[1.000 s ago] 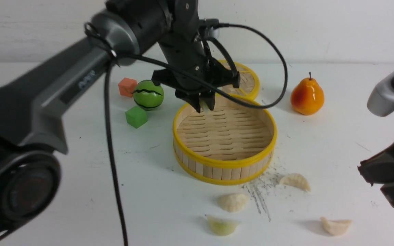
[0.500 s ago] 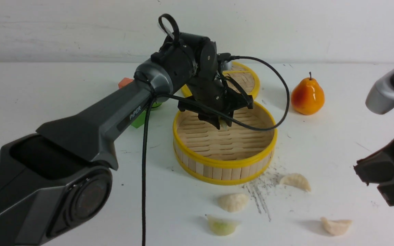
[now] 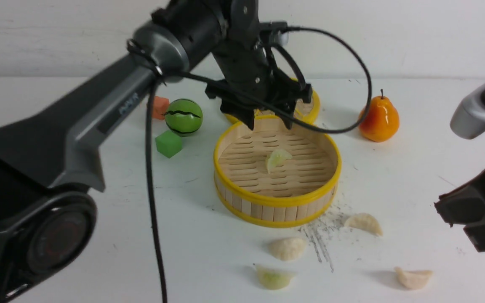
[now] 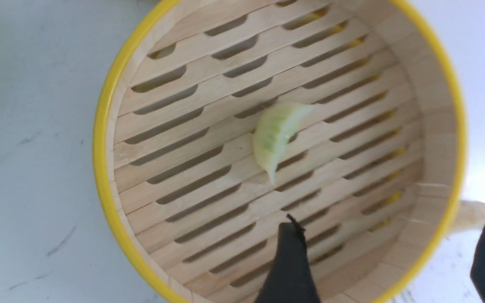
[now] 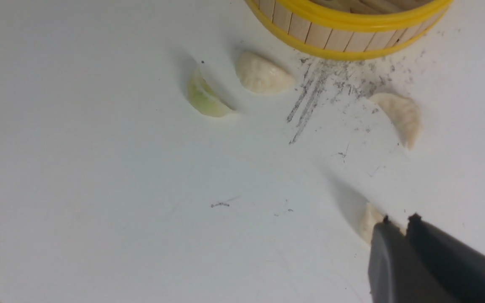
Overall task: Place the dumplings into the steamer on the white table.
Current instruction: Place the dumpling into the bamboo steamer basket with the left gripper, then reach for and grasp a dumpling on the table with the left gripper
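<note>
1. Where the slatted floor is barest, near its middle, one green-tinged dumpling [image 3: 277, 158] lies inside the steamer [image 3: 276, 210], clear of the wall.
2. Steamer stands mid-scene on the white tabletop [image 3: 394, 176].
3. Left pincer [image 3: 269, 125] hangs above the steamer's far rim, jaws spread wide, nothing between them. Its wrist view shows both fingers apart from the dumpling.
4. Outside, on the steamer's near side: first cream dumpling [image 3: 287, 248] just beside a second green-tinged dumpling [image 3: 273, 277]. Second cream dumpling [image 3: 364, 223] lies right of the grey smudge [image 3: 320, 240]. Third cream dumpling [image 3: 413, 278] lies nearest the right arm.
5. Right pincer [image 5: 399, 221] is above the tabletop, jaws drawn to a slit, empty. Its tips overlap the third cream dumpling's edge in the wrist view; contact cannot be told.
6. Farther out: woven lid [image 3: 310, 105] behind the steamer, partly hidden by the left arm. Pear [image 3: 378, 118] to the right. Striped green ball [image 3: 183, 116], green cube [image 3: 168, 143] and orange cube [image 3: 160, 107] to the left.
</note>
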`<state>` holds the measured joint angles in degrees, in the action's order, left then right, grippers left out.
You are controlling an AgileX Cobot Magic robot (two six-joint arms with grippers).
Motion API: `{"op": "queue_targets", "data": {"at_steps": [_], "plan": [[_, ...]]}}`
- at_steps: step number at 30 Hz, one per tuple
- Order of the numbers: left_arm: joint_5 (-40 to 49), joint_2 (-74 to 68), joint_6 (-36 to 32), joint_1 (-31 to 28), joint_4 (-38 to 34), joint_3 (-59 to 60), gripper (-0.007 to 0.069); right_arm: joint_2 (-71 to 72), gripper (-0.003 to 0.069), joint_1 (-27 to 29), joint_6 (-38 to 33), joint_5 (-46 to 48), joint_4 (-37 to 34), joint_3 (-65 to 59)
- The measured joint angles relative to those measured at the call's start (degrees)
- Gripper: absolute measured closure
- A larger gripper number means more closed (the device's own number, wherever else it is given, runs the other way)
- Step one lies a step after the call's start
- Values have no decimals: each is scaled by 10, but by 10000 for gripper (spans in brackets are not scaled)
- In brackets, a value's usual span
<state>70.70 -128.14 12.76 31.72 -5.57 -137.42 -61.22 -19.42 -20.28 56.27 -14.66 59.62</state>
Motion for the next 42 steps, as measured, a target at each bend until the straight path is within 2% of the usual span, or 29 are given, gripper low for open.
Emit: {"op": "queue_targets", "data": {"at_steps": [3,9,12,16,17,18,19,23,35,38,40,41,42], "plan": [[4,55,-35,2,-15,34,113,0,596,-1,0,0,-1,0],[4,160,-137,32,-17,227,122,5,589,-1,1,11,20,0],[4,198,-216,58,-21,348,123,24,585,-1,44,15,78,0],[-16,205,-319,96,-23,467,131,58,580,-1,176,21,201,0],[-20,205,-322,100,-23,471,132,59,580,-1,182,21,207,0],[-51,204,-353,114,-23,495,140,73,578,-1,235,24,257,0],[-70,201,-370,121,-24,504,145,79,577,-1,254,24,274,0],[-114,178,-418,132,-27,512,159,100,574,-1,297,25,309,0],[-191,101,-453,132,-8,512,183,114,573,-1,299,38,297,-12],[-202,93,-455,133,-3,512,248,114,573,-1,299,33,297,-28],[-206,93,-448,133,-3,512,319,114,573,-1,299,26,297,-37],[-208,93,-440,133,-2,512,394,114,573,-1,299,23,297,-38],[-208,93,-432,133,-2,512,421,114,573,-1,299,21,297,-40]]}}
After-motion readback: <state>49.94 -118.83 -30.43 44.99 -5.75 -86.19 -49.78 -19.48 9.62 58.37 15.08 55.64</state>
